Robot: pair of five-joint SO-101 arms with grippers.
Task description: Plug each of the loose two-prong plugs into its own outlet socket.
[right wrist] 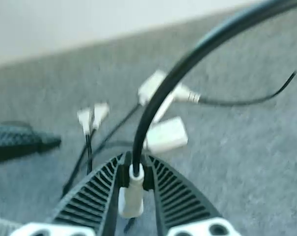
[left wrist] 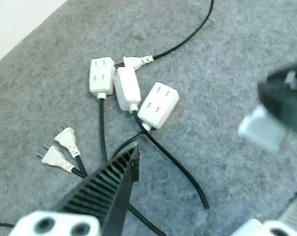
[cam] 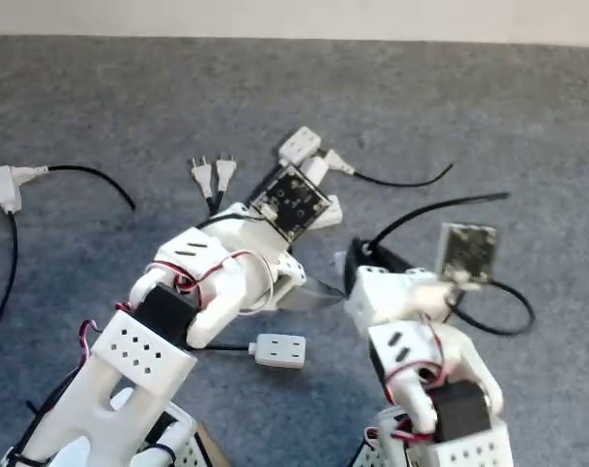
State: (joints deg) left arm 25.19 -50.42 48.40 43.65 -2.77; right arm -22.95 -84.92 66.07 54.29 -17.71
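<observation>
Right gripper (right wrist: 136, 164) is clamping a white plug (right wrist: 130, 196) by its body, with the black cord (right wrist: 187, 64) arching up and away. It is hovering near the socket cluster (left wrist: 158, 104), on the side away from the loose plugs (left wrist: 66, 138). Left gripper (left wrist: 133, 157) is hanging just short of the cluster, jaws wide open on nothing. Another plug (left wrist: 137, 61) is lying against the cluster's far end; can't tell if it's seated.

Risks:
- The prongs are hiding under the fingers, so lining them up is partly blind.
- The cluster is sitting loose on the grey carpet (cam: 99, 97), so a push may be sliding it rather than seating the plug.
- The stiff cord may be twisting the plug in the grip.
- The arms are crowding each other.
</observation>
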